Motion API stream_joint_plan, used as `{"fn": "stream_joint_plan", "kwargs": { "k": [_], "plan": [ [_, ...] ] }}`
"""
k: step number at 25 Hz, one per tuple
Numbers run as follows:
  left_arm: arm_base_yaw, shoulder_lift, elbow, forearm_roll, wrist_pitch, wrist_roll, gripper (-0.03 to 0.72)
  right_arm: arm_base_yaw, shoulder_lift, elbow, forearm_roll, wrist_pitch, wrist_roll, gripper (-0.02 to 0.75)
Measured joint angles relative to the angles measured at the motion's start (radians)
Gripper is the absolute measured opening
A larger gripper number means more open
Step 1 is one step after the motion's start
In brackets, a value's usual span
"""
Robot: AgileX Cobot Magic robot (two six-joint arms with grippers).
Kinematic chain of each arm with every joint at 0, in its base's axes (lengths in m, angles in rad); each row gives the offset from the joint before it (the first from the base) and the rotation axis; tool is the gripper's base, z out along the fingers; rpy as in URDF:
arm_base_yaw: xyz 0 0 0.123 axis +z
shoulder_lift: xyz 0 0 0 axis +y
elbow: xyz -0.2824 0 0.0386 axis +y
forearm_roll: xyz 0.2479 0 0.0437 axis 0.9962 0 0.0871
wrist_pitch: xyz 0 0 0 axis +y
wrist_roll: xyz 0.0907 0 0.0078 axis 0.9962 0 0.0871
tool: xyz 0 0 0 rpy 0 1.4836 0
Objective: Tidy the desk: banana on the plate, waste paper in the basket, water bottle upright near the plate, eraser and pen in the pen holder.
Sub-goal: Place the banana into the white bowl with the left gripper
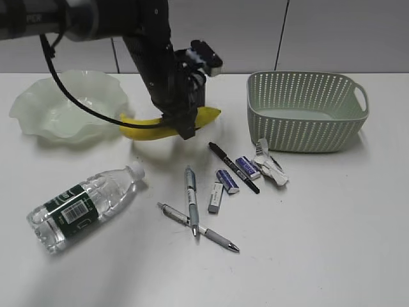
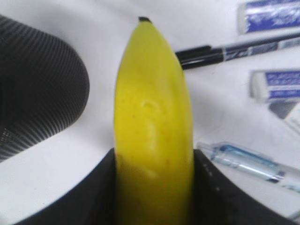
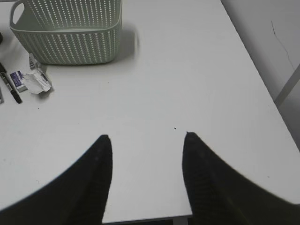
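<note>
The large plain white flat desk (image 1: 332, 243) carries everything, and the step in hand looks to be moving the fruit to the dish. The wide pale-green translucent plate with a wavy ruffled rim (image 1: 38, 105) sits at the far left, just beside the smooth yellow curved banana (image 1: 208, 115), which is held above the desk between that plate and the pale-green perforated plastic basket (image 1: 307, 112). The left gripper (image 1: 185, 121) is over the banana's middle, and its wrist view shows the dark jaws pressed against both flanks of the fruit, so it is clamped on the banana. To do this well I would keep it lifted high enough for the drooping ends to clear the ruffled rim, then carry left and lower into the plate's hollow before letting go; the skin is smooth, so a firm but not crushing hold matters. The right gripper (image 3: 147, 154) hangs spread apart over bare desk, holding nothing.
</note>
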Motion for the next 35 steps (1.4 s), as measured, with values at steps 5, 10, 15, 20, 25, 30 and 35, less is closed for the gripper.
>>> {"fn": "stream_joint_plan", "kwargs": {
  "k": [5,10,15,20,25,30,35],
  "plan": [
    [-0.005,-0.120,0.000,-0.120,0.026,-0.002,0.319,0.000,0.000,0.000,0.000,0.000,0.000,0.394],
    [0.004,-0.270,-0.003,-0.009,0.024,-0.077,0.319,0.000,0.000,0.000,0.000,0.000,0.000,0.394],
    [0.126,-0.306,-0.005,0.146,0.025,-0.192,0.319,0.000,0.000,0.000,0.000,0.000,-0.001,0.394],
    [0.307,-0.251,-0.005,0.118,0.023,-0.233,0.319,0.000,0.000,0.000,0.000,0.000,-0.001,0.394],
    [0.414,-0.140,-0.005,-0.040,0.007,-0.239,0.319,0.000,0.000,0.000,0.000,0.000,0.000,0.394],
    [0.421,-0.059,-0.005,-0.052,-0.043,-0.239,0.340,0.000,0.000,0.000,0.000,0.000,0.000,0.394],
    [0.419,-0.079,-0.004,-0.065,-0.052,-0.239,0.550,0.000,0.000,0.000,0.000,0.000,0.000,0.394]
  ]
}}
